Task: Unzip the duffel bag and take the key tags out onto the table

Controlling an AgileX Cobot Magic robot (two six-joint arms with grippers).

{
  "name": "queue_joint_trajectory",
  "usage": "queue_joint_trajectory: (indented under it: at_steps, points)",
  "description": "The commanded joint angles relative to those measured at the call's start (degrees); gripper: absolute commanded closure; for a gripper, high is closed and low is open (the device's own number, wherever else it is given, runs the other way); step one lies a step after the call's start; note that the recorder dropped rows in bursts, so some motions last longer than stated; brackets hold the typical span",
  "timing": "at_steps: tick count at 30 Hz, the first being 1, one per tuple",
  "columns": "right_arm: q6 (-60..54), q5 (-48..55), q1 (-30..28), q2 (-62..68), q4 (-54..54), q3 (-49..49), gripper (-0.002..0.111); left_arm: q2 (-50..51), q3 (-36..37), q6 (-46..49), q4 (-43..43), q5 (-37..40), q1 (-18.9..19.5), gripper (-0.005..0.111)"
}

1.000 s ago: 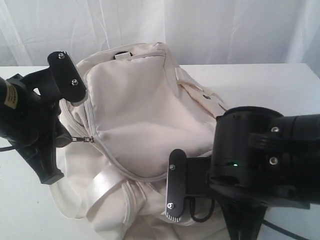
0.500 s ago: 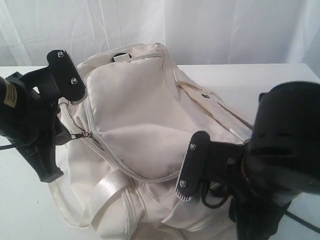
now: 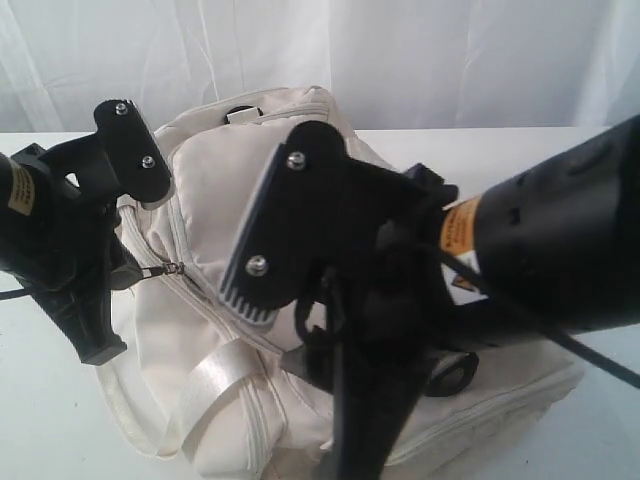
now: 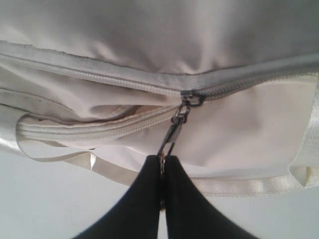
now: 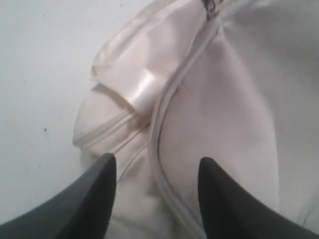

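The cream duffel bag lies on the white table, with no opening or lining showing. My left gripper is shut on the metal zipper pull, which hangs from the slider on the bag's left side. My right gripper is open and hovers over a zipper seam on the bag's top panel, holding nothing. In the exterior view its black body looms large and hides the bag's middle. The key tags are out of view.
A webbing strap loops over the bag's near end, and a black D-ring shows at its right side. A white curtain hangs behind the table. Bare tabletop lies beside the bag's end.
My right arm has swung up and to the left, from the bag's near right corner to over its middle. The left gripper has kept its hold on the pull without moving.
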Motion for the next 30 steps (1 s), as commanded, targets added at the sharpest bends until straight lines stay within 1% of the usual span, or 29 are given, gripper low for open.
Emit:
queue_joint_trajectory:
  at_steps: [1, 5, 8, 10, 12, 13, 15, 19, 20, 22, 30]
  points:
    - [-3.3, -7.7, 0.3, 4.7, -1.8, 0.0, 0.052, -0.4, 0.3, -0.3, -0.3, 0.4, 0.0, 0.107]
    - [-3.2, -8.8, 0.3, 9.4, -3.9, 0.0, 0.046, -0.4, 0.3, -0.3, -0.3, 0.4, 0.0, 0.107]
    - [-2.8, -8.8, 0.3, 12.1, -4.3, 0.0, 0.046, -0.4, 0.3, -0.3, -0.3, 0.5, 0.0, 0.107]
    - [-1.4, -8.8, 0.3, 13.1, -5.8, 0.0, 0.048, -0.4, 0.3, -0.3, -0.3, 0.5, 0.0, 0.107]
    - [1.9, -8.3, 0.3, 13.8, -9.2, 0.0, 0.054, -0.4, 0.3, -0.3, -0.3, 0.5, 0.0, 0.107]
    - [4.1, -7.9, 0.3, 13.9, -12.0, 0.0, 0.060, -0.4, 0.3, -0.3, -0.3, 0.5, 0.0, 0.107]
    - [8.6, -6.5, 0.3, 14.2, -16.9, 0.0, 0.074, -0.4, 0.3, -0.3, -0.3, 0.5, 0.0, 0.107]
    - [18.2, -2.2, 0.3, 14.4, -25.0, 0.0, 0.106, -0.4, 0.3, -0.3, -0.3, 0.5, 0.0, 0.107]
    - [19.4, -1.0, 0.3, 14.4, -25.9, 0.0, 0.108, -0.4, 0.3, -0.3, -0.3, 0.5, 0.0, 0.107]
    - [20.8, 1.6, 0.3, 14.4, -26.9, 0.0, 0.108, -0.4, 0.3, -0.3, -0.3, 0.5, 0.0, 0.107]
    - [20.8, 13.0, 0.3, 14.4, -27.3, 0.0, 0.108, -0.4, 0.3, -0.3, 0.2, 0.8, 0.0, 0.107]
